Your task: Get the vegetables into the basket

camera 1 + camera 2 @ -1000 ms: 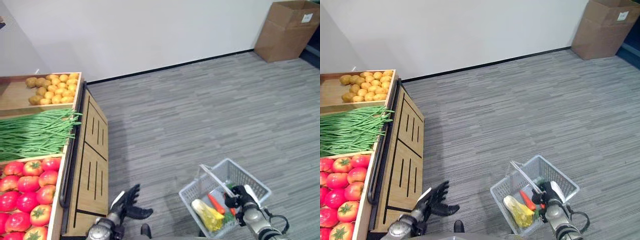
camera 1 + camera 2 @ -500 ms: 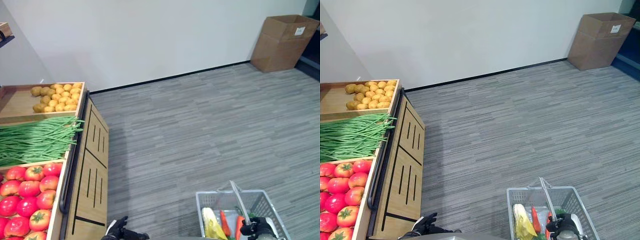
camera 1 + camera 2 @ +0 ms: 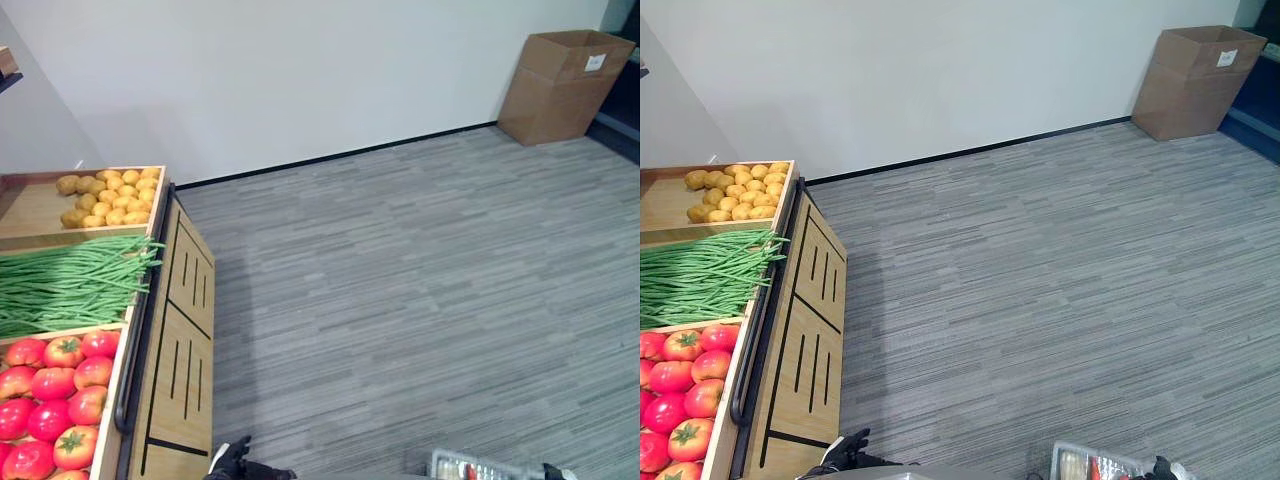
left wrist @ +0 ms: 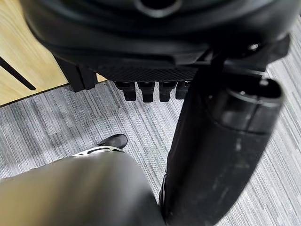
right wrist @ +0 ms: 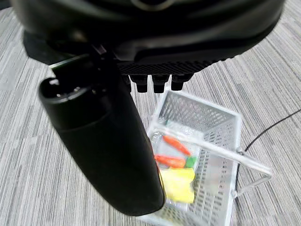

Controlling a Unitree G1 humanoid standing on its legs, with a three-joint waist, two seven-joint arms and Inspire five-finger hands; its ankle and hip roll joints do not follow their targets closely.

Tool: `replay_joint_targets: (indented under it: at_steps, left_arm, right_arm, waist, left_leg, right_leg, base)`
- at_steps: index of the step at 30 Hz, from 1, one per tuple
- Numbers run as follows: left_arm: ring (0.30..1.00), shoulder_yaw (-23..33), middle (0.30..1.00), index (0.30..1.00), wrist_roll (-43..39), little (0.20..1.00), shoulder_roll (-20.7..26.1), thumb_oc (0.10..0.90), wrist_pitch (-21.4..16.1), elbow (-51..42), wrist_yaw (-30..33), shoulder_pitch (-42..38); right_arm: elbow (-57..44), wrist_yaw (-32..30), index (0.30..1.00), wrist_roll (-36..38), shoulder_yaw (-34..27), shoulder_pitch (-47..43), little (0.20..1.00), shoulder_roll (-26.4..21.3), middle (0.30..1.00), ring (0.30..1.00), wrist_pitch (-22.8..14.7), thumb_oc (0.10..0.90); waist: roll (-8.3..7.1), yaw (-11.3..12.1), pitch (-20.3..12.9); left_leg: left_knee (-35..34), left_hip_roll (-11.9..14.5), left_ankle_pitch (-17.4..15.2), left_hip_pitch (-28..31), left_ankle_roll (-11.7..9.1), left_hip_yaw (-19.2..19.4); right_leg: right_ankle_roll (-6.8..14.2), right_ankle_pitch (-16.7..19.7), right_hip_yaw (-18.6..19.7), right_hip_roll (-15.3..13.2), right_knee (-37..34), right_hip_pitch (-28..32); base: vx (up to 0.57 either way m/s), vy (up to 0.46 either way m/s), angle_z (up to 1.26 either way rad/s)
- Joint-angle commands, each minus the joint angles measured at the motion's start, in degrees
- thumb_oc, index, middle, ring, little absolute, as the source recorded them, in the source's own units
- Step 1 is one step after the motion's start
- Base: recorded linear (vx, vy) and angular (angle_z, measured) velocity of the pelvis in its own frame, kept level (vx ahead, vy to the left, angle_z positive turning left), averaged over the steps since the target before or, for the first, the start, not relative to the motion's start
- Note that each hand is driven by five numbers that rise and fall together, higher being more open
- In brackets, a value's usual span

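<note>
A wooden produce stand (image 3: 175,340) sits at the left of the room, its top split into 3 sections: potatoes (image 3: 105,195) at the far end, a heap of green beans (image 3: 70,285) in the middle, and tomatoes (image 3: 55,390) nearest the robot. The grey striped floor (image 3: 400,280) runs out to a white wall, and a cardboard box (image 3: 565,70) stands in the far right corner. The pale plastic basket (image 5: 207,155) rests on the floor under the right hand (image 5: 141,61); in the right wrist view it holds 2 carrots (image 5: 171,153), a bit of green and a yellow vegetable (image 5: 178,183), with its handle (image 5: 221,153) lying across the top, apart from the fingers. That hand's fingers (image 5: 160,84) show as short stubs spread open past the palm, holding nothing, though the close angle makes this hard to be sure of. From the head views only the basket's far rim (image 3: 480,468) peeks in at the bottom edge. The left hand (image 3: 235,465) hangs low beside the stand's front panel, its fingers (image 4: 148,89) likewise spread open and empty.
</note>
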Motion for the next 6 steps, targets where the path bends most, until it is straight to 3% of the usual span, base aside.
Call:
replay_joint_targets:
  at_steps: [1,6]
  left_arm:
    - [1.0,0.7,1.0,1.0,3.3,1.0,3.4,0.9,2.7,6.6,0.4,1.3]
    - [1.0,1.2,1.0,1.0,4.7,1.0,3.0,0.9,3.4,8.4,0.2,1.7]
  right_arm:
    - [2.7,3.5,1.0,-2.4,2.4,-2.3,1.0,2.0,1.0,1.0,-0.5,0.9]
    - [2.1,8.7,1.0,-1.1,5.4,0.4,1.0,7.5,1.0,1.0,-0.5,0.9]
  waist:
    - [-4.77,0.8,1.4]
    - [-4.96,0.7,1.4]
  left_leg:
    - [0.1,0.4,-2.4,2.1,-1.3,-1.4]
    - [0.1,0.4,-2.5,2.2,-1.2,-1.5]
  right_leg:
    - [2.7,2.3,1.1,-3.2,0.0,-1.0]
    - [2.6,2.2,1.2,-3.3,0.0,-0.9]
  base:
    - [0.0,0.0,0.0]
    - [0.0,-0.004,0.02]
